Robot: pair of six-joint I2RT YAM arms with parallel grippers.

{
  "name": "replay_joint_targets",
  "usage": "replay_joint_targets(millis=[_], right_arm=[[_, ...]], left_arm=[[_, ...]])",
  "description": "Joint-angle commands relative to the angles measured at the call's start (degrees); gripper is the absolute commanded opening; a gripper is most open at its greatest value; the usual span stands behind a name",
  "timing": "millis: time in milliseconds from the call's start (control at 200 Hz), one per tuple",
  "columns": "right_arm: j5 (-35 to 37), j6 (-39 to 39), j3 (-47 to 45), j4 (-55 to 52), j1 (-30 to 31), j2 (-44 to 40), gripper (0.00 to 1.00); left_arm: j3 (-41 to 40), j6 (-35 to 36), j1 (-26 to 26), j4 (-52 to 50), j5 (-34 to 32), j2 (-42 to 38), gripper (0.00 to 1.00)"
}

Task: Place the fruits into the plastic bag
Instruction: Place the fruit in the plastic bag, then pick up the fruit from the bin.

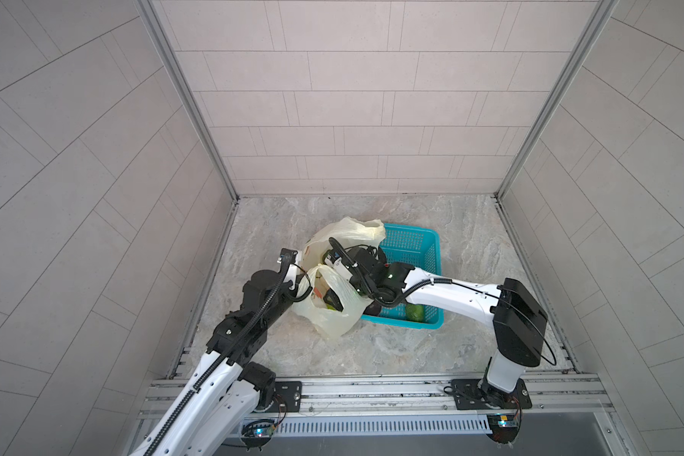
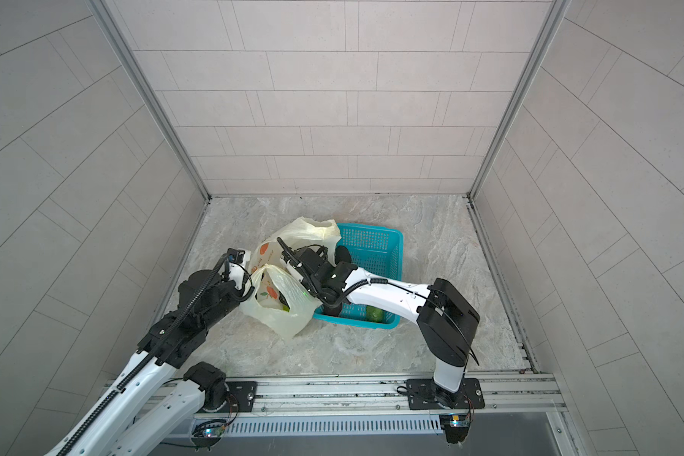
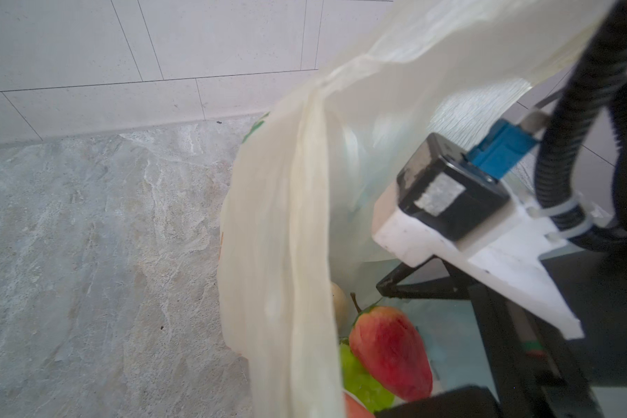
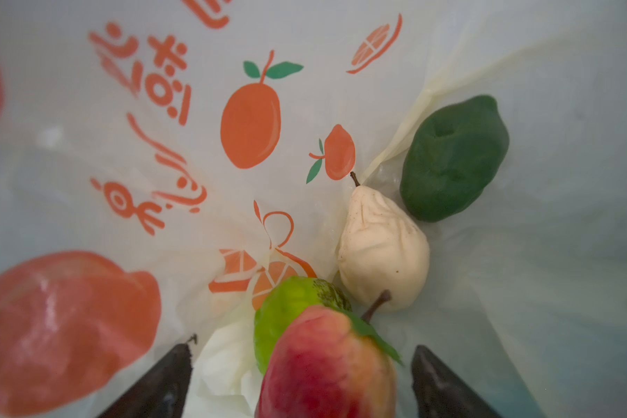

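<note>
Dark green fruit (image 4: 453, 159), right-wrist view only

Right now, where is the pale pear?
Inside the plastic bag: in the right wrist view the pale pear lies at its bottom, between the dark green fruit and the red fruit.

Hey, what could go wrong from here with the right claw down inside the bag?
One: the open right claw sits deep in the plastic bag over the red fruit; pulling out, it may snag the thin film. Two: if the bag's edge slips from the left claw, the mouth may collapse. Three: a green fruit lies in the basket, partly under the right arm, awkward to reach.
</note>
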Motion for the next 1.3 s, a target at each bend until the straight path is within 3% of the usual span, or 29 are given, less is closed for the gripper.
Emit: replay_joint_targets(millis=[0,520,731,866,1021,1296], right_arm=[[1.13,-1.81,0.62,-0.79,-0.17,-4.76,0.99],[1.98,-3.56,-11.46,-1.89,-4.87,-26.58,0.99],[6.78,0.44,-17.85,-2.26,-11.18,-37.41,0.99],[14.56,3.27,-21.78,-4.81,-15.71,-43.16,0.96],[18.96,0.43,-21.45,-16.34,-17.36,-41.68,0.90],[8.98,2.02,-25.71,-23.70,-16.87,-34.08,0.74]], left_arm=[[0.89,-0.42,0.37,0.34,-1.04,0.11,0.00],[-0.64,-0.18,0.33,1.29,-2.43,0.40,0.00],[-0.77,-0.33,0.34,1.93,-2.65,0.90,0.00],[-0.80,-0.30,0.33,2.17,-2.71,1.07,0.00],[-0.79,-0.07,0.33,2.58,-2.67,1.52,0.00],[-1.18,-0.77,0.33,3.60,-2.16,2.74,0.00]])
